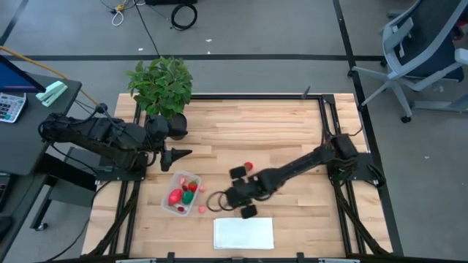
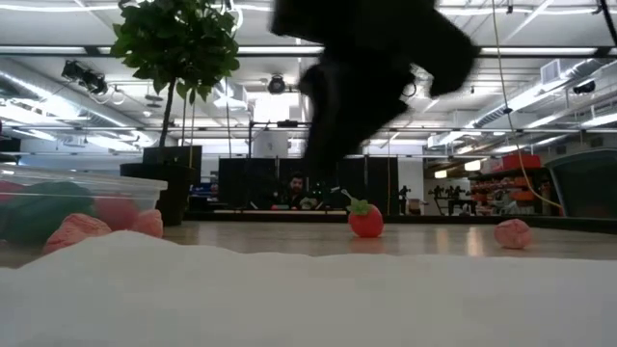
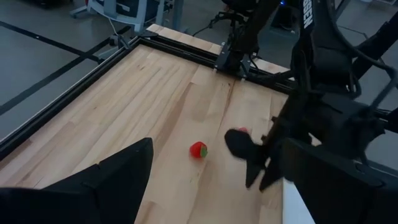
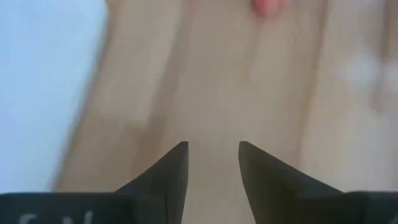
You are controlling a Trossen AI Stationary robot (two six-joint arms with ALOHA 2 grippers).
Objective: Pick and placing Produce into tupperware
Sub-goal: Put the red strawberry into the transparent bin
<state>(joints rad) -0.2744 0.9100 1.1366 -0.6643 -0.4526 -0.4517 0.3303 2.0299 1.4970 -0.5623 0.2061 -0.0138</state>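
Note:
The clear tupperware (image 1: pixel 182 191) sits left of centre with red and green produce inside; the low view shows it at the left (image 2: pixel 82 193). A pink piece (image 1: pixel 202 209) lies on the table just beside the tub. A red piece (image 1: pixel 248 166) with a green top (image 2: pixel 365 220) lies farther back, and another pink piece (image 2: pixel 512 232) shows at the right. My right gripper (image 1: pixel 219 199) hovers open near the tub's right side, over bare wood (image 4: pixel 213 149), holding nothing. My left gripper (image 1: pixel 183 153) waits open behind the tub (image 3: pixel 217 199).
A flat white sheet (image 1: pixel 243 232) lies by the near edge, just below my right gripper. A potted plant (image 1: pixel 161 84) stands at the far left corner. Black frame rails (image 1: pixel 333 131) run along the table's edges. Bare wood stretches across the table's far right part.

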